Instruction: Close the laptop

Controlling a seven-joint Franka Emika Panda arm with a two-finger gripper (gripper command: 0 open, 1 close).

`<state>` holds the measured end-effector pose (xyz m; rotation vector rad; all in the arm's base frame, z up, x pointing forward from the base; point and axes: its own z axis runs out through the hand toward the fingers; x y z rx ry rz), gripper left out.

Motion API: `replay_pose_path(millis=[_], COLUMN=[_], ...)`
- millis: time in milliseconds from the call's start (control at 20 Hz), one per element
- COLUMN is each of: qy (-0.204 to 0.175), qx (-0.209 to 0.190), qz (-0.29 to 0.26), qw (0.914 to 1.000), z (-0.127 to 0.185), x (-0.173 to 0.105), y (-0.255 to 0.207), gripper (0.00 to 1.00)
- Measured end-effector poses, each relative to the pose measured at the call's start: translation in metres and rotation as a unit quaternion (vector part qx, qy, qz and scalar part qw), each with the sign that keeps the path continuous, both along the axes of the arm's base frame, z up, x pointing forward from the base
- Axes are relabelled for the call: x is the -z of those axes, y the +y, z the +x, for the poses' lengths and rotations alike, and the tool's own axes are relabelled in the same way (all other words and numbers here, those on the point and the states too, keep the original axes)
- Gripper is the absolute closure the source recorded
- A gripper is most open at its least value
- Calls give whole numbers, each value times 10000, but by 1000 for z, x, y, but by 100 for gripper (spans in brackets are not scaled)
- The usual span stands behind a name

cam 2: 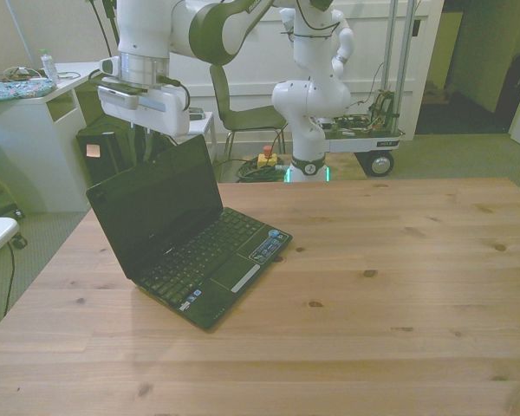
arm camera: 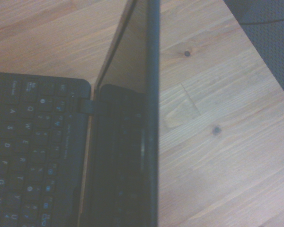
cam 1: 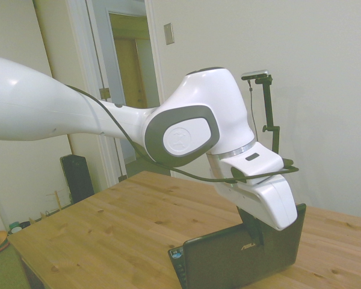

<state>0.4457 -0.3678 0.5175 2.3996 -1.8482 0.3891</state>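
Nearest the front camera lies bare counter. Beyond it the laptop sits open, toward the front view's left and turned at an angle, not far from the counter's edge on that side. Its keyboard is uncovered and the lid leans back past upright.

Just behind the lid's top edge hangs the hand, close against the lid's back in the side view. Its fingers are partly apart.

The main risk is likely skidding: the slim base may slide across the smooth wood instead of the hinge folding, perhaps toward the nearby edge. Pressing straight down on a lid that leans back would load the hinge rather than close it. The hand could also ride over the thin top edge and lose contact, or let the lid drop hard onto the keys.
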Motion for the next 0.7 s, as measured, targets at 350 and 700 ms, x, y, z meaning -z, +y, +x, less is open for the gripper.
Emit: replay_pose_path(millis=[350,700], qy=[10,-73], qx=[-174,-286], qz=[-136,-228], qw=[9998,9993], z=[8,24], x=[-2,6], y=[19,29], gripper=[100,100])
